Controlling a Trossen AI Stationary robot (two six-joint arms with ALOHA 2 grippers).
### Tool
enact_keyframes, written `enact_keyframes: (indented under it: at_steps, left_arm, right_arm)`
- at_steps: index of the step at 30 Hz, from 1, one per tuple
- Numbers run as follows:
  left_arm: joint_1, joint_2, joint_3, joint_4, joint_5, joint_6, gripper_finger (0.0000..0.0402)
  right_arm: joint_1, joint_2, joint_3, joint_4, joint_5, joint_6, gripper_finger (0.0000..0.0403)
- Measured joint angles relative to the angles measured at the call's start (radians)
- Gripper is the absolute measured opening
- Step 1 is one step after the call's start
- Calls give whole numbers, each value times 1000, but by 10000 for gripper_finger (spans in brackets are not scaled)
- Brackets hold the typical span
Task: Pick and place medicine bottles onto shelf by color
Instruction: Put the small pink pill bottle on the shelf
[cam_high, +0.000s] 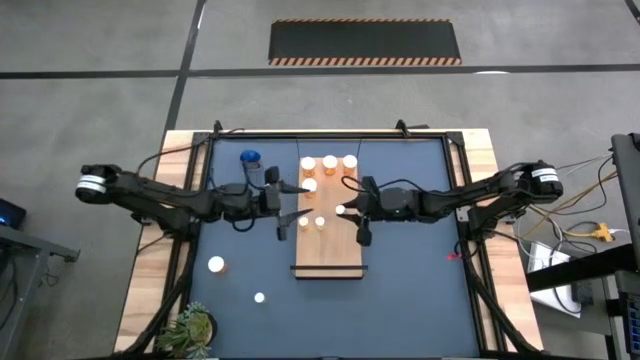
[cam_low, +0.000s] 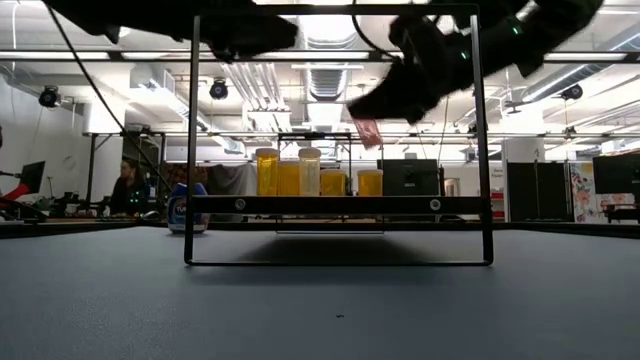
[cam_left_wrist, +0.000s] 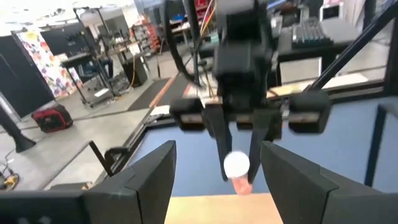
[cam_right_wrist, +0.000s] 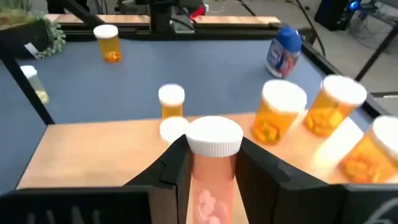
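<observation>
Blue worktop (cam_high: 400, 290) lies bare beside the shelf (cam_high: 330, 255), whose near half is free. Right gripper (cam_right_wrist: 211, 163), fingers clamped on a white-capped bottle (cam_right_wrist: 211, 174), hangs over the shelf's right edge. Left gripper (cam_high: 288, 208) at the left edge, fingers apart, holding nothing.

Long light-brown wooden shelf (cam_high: 329, 225): far end crowded with orange white-capped bottles (cam_high: 329, 162); near half bare; blue bench (cam_high: 410, 290) right of it open.

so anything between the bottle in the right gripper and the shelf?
Nothing visible. The right gripper holds a white-capped bottle above the shelf, with bare board below it. The other bottles stand off to the side, and the left gripper is open at the shelf's edge.
</observation>
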Motion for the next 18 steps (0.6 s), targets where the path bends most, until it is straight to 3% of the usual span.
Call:
enact_keyframes:
  at_steps: [4,10,18]
  left_arm:
    - [-10,-52,-11,-4,0,2,217]
    - [-11,-71,-11,3,0,8,217]
    - [-11,-68,-11,15,0,34,217]
  right_arm:
    - [-9,3,-115,194,0,27,97]
    - [-19,93,-278,622,2,89,97]
    - [-10,354,-277,914,0,109,97]
